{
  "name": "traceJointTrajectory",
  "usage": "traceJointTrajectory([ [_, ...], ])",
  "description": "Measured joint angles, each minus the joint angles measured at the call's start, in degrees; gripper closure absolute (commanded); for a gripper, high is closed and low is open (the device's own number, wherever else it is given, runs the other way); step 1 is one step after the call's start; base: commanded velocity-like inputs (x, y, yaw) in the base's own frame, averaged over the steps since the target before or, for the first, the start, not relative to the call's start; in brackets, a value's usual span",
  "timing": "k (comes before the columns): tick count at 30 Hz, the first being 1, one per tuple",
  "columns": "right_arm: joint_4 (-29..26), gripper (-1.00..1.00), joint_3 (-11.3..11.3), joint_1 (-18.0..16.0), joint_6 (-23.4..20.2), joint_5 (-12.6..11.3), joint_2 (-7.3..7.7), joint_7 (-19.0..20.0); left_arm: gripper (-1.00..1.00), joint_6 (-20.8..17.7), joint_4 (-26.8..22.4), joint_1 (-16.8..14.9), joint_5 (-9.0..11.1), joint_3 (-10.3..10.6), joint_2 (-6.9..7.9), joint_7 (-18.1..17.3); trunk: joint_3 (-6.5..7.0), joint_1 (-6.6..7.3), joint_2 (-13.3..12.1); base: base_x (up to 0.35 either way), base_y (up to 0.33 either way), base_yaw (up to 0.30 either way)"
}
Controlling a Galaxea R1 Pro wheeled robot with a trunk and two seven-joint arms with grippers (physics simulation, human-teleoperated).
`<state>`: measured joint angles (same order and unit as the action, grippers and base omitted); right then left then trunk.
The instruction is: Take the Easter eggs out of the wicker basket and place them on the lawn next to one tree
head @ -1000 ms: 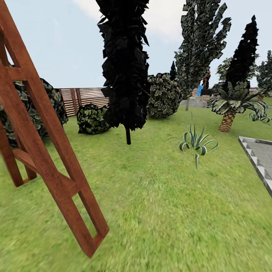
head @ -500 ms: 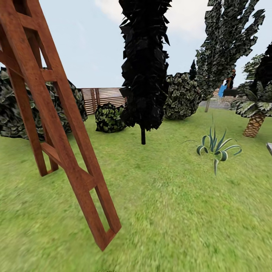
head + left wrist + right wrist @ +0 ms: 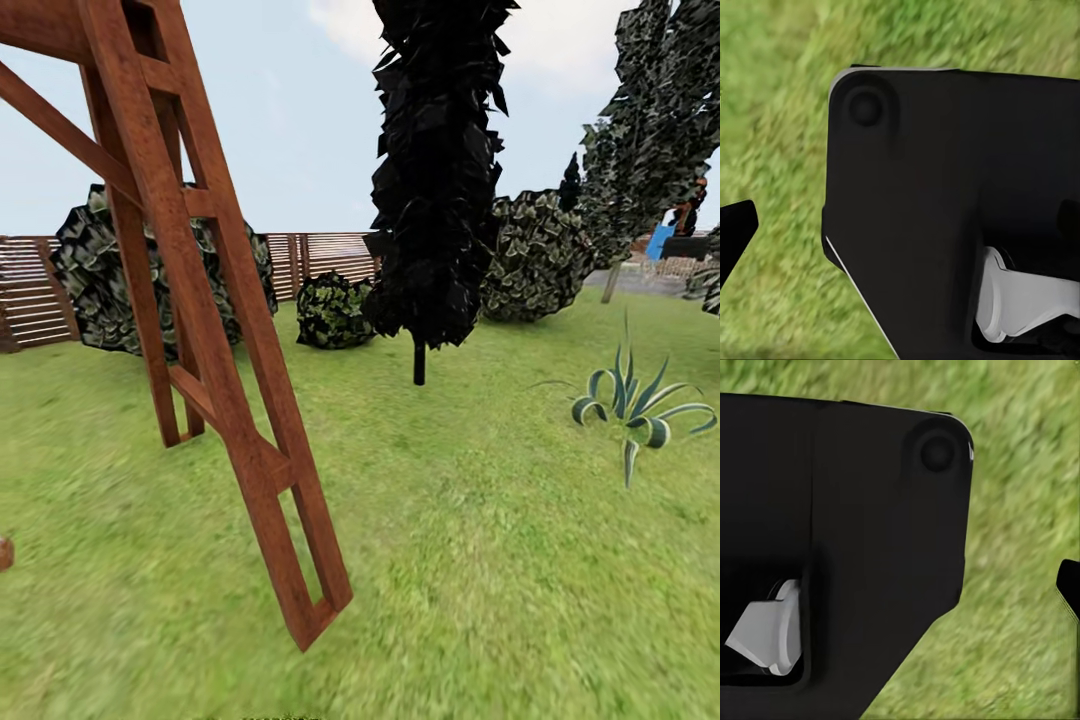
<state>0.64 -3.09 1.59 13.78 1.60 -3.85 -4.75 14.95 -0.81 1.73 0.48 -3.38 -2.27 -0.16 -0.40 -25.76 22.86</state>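
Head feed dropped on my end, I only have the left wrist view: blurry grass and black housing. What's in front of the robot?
Observer: A tall red-brown wooden ladder-like frame leans close ahead on the left, its foot on the bright green lawn.
Operator: Any tree?
Observer: A near-black conical cypress on a thin stem stands centre, further back.
Operator: Right side?
Observer: A spiky striped green agave plant grows from the grass there.
Operator: Basket?
Observer: A small brown rounded object sits at the left edge of the head view, too cropped to identify.
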Motion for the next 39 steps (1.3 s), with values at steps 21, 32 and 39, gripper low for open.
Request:
traceJointTrajectory([
  [21, 0.02, -1.0, 0.05, 0.0, -0.08, -0.09, 0.0, -0.01, -1.0, -0.25, 0.0, -0.02, 0.0, -0.08, 0.0, 0.05, 0.0, 0.0, 0.0, 0.0, 0.0, 0.292],
  [32, 0.01, -1.0, 0.05, 0.0, -0.09, -0.09, 0.0, 0.0, -1.0, -0.26, 0.0, -0.01, 0.0, -0.08, 0.06, 0.18, 0.0, 0.0, 0.0, 0.0, 0.0, 0.292],
  [39, 0.05, -1.0, 0.03, 0.0, -0.18, -0.1, 0.0, -0.01, -1.0, -0.27, 0.0, -0.03, 0.0, -0.08, 0.03, 0.24, 0.0, 0.0, 0.0, 0.0, 0.0, 0.292],
])
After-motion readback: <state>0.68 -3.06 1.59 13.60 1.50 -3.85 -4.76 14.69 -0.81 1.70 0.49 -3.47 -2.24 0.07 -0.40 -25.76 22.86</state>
